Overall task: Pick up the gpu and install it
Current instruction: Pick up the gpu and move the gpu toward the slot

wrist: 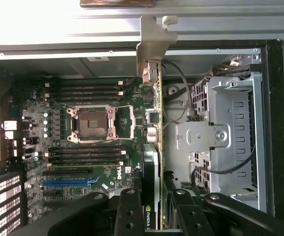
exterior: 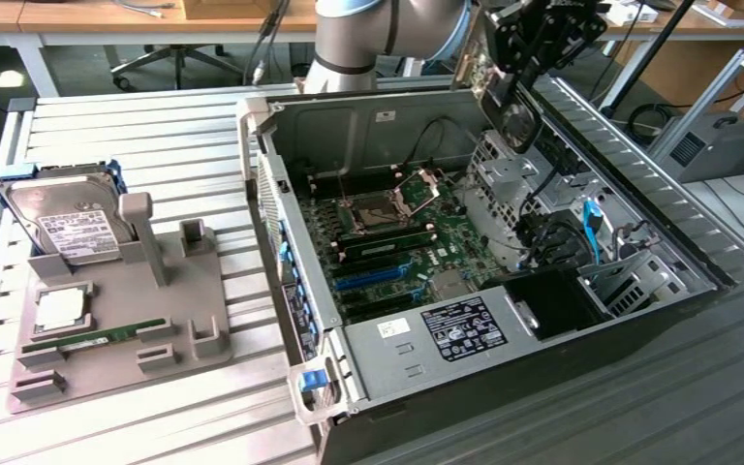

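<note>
Your gpu hangs edge-on above the open computer case. The gripper is clamped on one end, and the silver bracket is at the other. The case lies on a slatted metal table. The exterior view adds a grey fixture beside the case carrying a hard drive, with what look like desks beyond the case.

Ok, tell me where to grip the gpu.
Pinch the gpu across its flat faces, at the end away from the silver bracket, coming from the long edge opposite the motherboard: it is thin and flat, and the gripper holds it so.
</note>
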`<state>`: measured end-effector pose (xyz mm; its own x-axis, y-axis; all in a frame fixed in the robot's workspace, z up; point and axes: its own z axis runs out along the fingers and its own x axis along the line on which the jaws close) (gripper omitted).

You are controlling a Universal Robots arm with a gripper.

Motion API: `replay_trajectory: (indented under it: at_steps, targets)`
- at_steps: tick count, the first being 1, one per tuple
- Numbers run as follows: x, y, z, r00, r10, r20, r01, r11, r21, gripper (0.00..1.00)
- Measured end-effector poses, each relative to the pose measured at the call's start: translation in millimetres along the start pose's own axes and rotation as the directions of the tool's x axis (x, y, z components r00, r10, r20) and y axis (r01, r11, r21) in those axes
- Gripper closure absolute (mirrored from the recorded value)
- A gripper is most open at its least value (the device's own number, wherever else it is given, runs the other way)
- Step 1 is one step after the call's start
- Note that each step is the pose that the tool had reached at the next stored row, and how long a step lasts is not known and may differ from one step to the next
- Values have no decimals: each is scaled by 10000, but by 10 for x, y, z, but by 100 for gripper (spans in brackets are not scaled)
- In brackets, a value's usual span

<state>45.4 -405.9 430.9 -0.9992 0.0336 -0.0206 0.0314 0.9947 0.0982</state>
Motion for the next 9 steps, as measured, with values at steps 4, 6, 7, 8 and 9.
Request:
replay_trajectory:
  at_steps: [4, 6, 7, 8, 9]
  targets:
    - [-46, -85, -8, 10000, 0, -8, 0, 10000, 1, 73]
    - [-59, -121, -11, 10000, 0, -8, 0, 10000, 0, 73]
    - [-62, -136, -12, 10000, 0, -9, 0, 10000, 0, 73]
    - [-65, -150, -13, 10000, 0, -9, 0, 10000, 0, 73]
    - [-66, -156, -14, 10000, 0, -9, 0, 10000, -1, 73]
